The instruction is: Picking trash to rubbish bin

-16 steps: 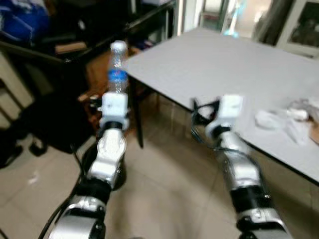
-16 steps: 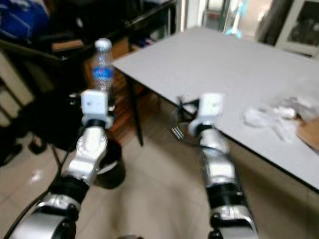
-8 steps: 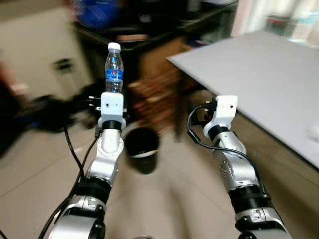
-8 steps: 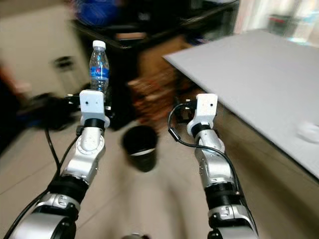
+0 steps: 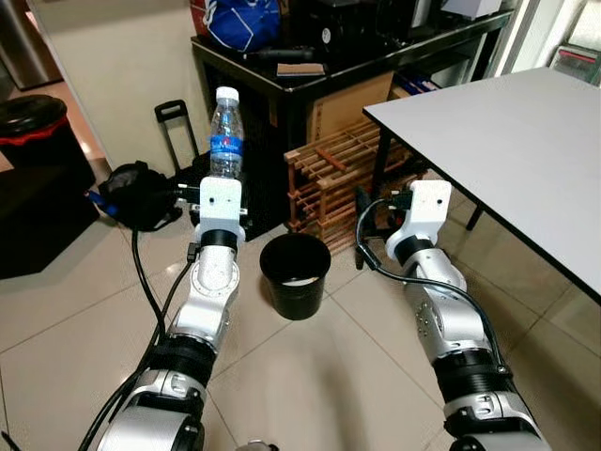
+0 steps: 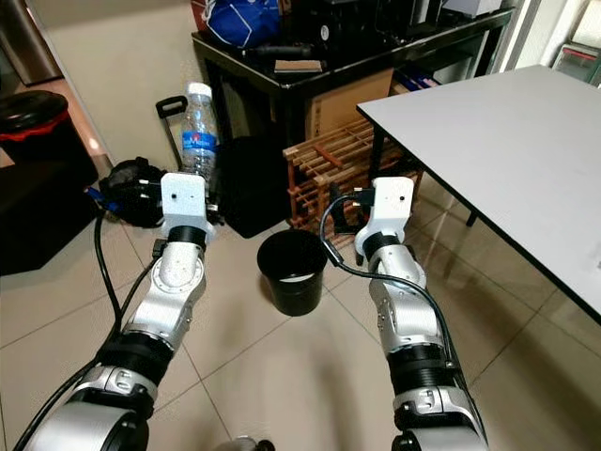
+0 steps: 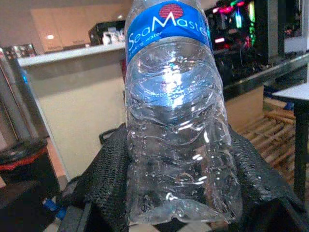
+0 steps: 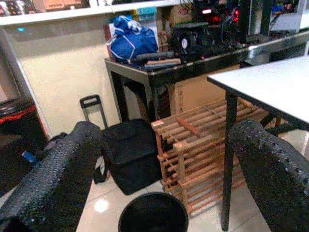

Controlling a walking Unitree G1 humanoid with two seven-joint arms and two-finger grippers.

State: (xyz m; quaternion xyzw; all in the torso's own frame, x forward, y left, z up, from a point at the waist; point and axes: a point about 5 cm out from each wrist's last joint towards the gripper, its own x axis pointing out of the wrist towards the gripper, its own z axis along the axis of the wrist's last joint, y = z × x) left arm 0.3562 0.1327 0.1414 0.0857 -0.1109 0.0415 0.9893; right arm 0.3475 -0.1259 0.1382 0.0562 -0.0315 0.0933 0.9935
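Observation:
A clear plastic water bottle (image 5: 225, 132) with a blue label and white cap stands upright in my left gripper (image 7: 178, 193), which is shut on its lower part; black fingers (image 7: 104, 188) press both sides. The bottle is held left of and above a round black rubbish bin (image 5: 296, 274) that stands on the tiled floor between my arms. My right gripper (image 8: 164, 169) is open and holds nothing, its fingers (image 8: 53, 183) spread wide, raised just right of the bin (image 8: 153, 217).
A grey table (image 5: 507, 141) runs along the right. Behind the bin are a wooden rack (image 5: 338, 174), a black case with a pull handle (image 6: 249, 183) and a black desk (image 5: 310, 66) carrying a blue bag (image 5: 239, 21). A black bag (image 5: 136, 193) lies at the left.
The camera has swung left: the table's trash has left the picture and the black bin has come into view between the arms. The bottle stays in the left gripper.

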